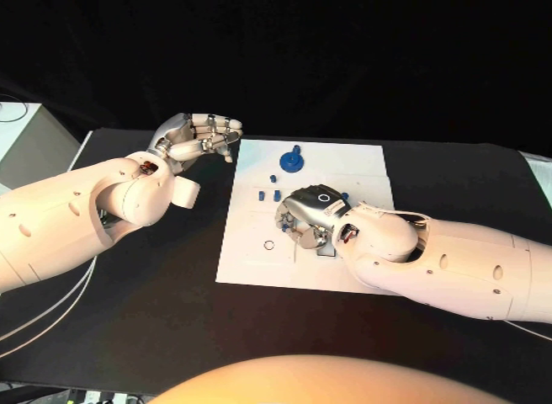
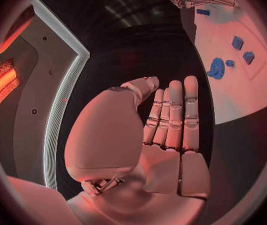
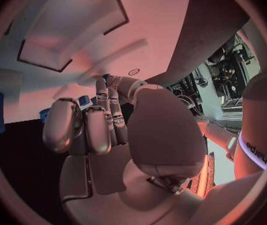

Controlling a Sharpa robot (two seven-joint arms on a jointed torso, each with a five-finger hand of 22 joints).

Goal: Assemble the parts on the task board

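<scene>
Head view puts my right hand (image 1: 310,220) low over the task board (image 1: 258,265) at its middle, small blue parts (image 1: 269,195) just at its 10 o'clock. Whether its fingers (image 3: 102,122) grip anything, I cannot tell. My left hand (image 1: 201,136) hangs off the board's 10 o'clock corner; my left wrist view shows its fingers (image 2: 174,117) straight, together, holding nothing. A blue disc part (image 1: 292,162) lies at 12 o'clock.

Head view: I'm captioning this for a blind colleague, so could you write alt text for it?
The robot's right hand reaches down onto the middle of the white task board on a black table, among small blue parts. Its left hand hovers empty, fingers together, just off the board's far left corner, near a round blue part.
</scene>
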